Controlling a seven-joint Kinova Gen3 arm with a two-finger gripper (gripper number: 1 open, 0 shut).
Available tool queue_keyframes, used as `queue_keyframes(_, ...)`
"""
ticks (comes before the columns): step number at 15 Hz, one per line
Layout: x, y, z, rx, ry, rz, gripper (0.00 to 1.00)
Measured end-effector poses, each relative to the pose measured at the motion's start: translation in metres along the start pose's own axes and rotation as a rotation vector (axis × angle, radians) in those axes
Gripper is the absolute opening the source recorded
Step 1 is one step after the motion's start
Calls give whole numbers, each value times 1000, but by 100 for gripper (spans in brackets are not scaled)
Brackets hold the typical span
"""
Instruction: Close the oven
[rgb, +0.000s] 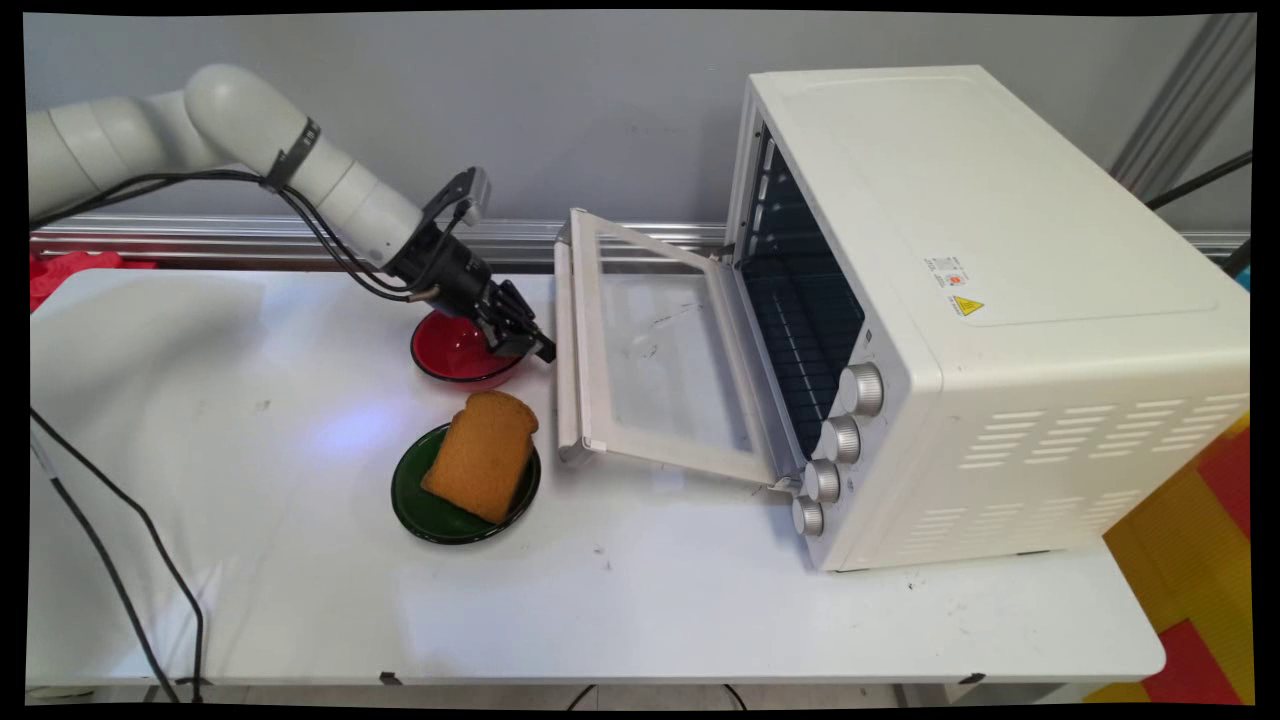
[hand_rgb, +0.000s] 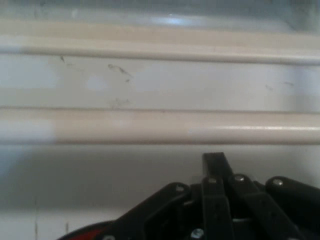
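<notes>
Oven door (rgb: 660, 370) hangs swung down, almost level, out from the white oven's (rgb: 1000, 300) front on the desk (rgb: 300, 600). Its free edge with the handle bar (rgb: 566, 330) points left, and its long axis runs from the near side toward the wall. Left of the door, a red bowl (rgb: 450, 350) sits under the gripper (rgb: 528, 340), whose fingers are pressed together on nothing. Its tip is just beside the handle's middle, and contact cannot be told. Nearer than the bowl, close by the door's left edge, a bread slice (rgb: 482, 452) leans on a green plate (rgb: 420, 500). Right of the door, the oven cavity shows racks only.
</notes>
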Motion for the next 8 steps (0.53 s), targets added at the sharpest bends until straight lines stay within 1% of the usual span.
queue_keyframes(4,6,1,2,3,50,24,0)
queue_keyframes(8,15,5,-6,9,97,43,0)
